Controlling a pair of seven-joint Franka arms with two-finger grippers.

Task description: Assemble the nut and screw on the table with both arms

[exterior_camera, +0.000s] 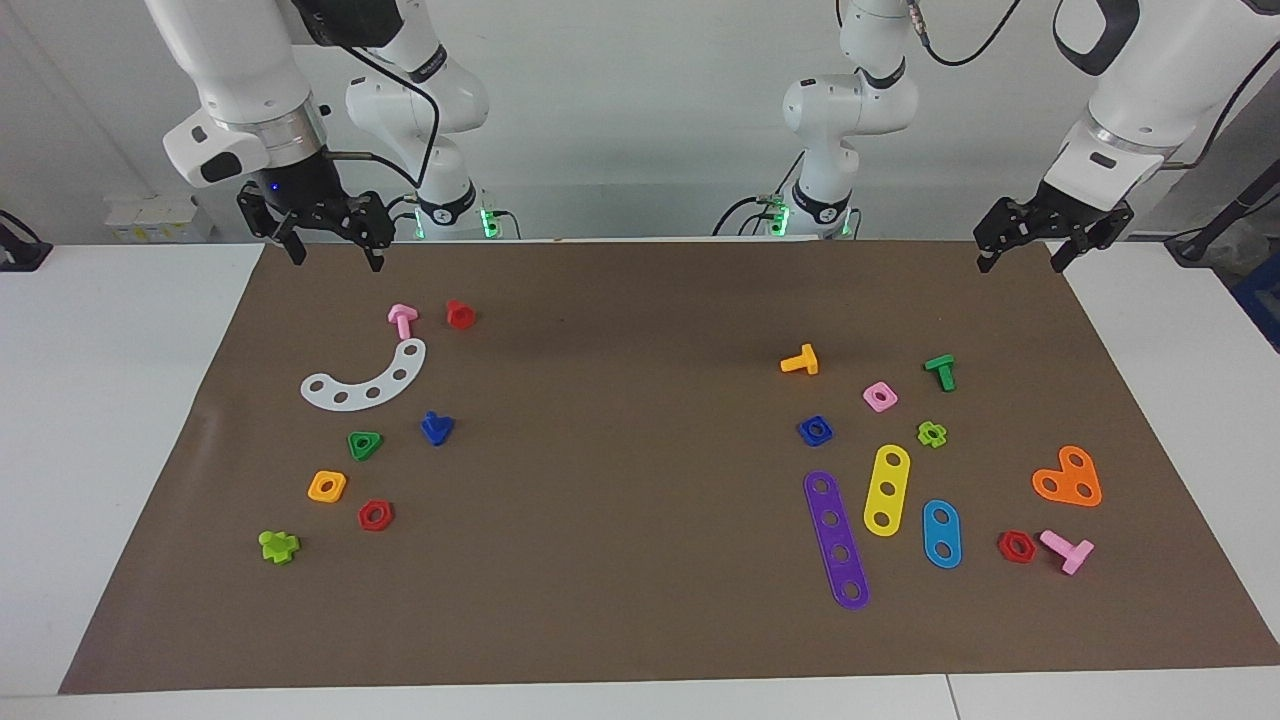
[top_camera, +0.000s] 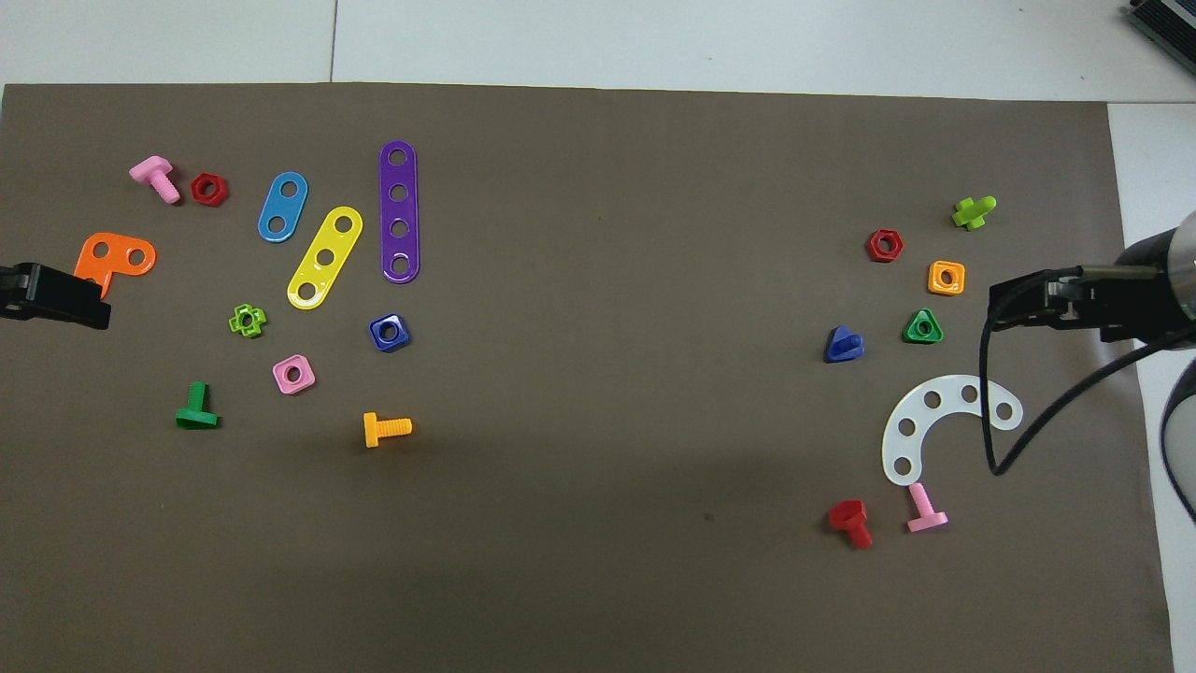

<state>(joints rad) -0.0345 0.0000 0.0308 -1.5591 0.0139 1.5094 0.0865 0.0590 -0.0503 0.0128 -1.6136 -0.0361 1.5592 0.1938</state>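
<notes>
- white desk (exterior_camera: 100,420) under a brown mat (exterior_camera: 640,480), pale wall at the robots' end, toy parts strewn in two clusters.
- nut (exterior_camera: 815,431) lies flat toward the left arm's end, beside the purple strip (exterior_camera: 836,540) and nearer the robots than it.
- screw (exterior_camera: 437,428) sits toward the right arm's end, next to the green triangle nut (exterior_camera: 364,445), well apart from the nut.
- left gripper (exterior_camera: 1022,258) and right gripper (exterior_camera: 332,253) hang over the mat's left and right sides, jaws apart and empty.
- nothing picked yet; next, each arm likely descends on its own piece.
</notes>
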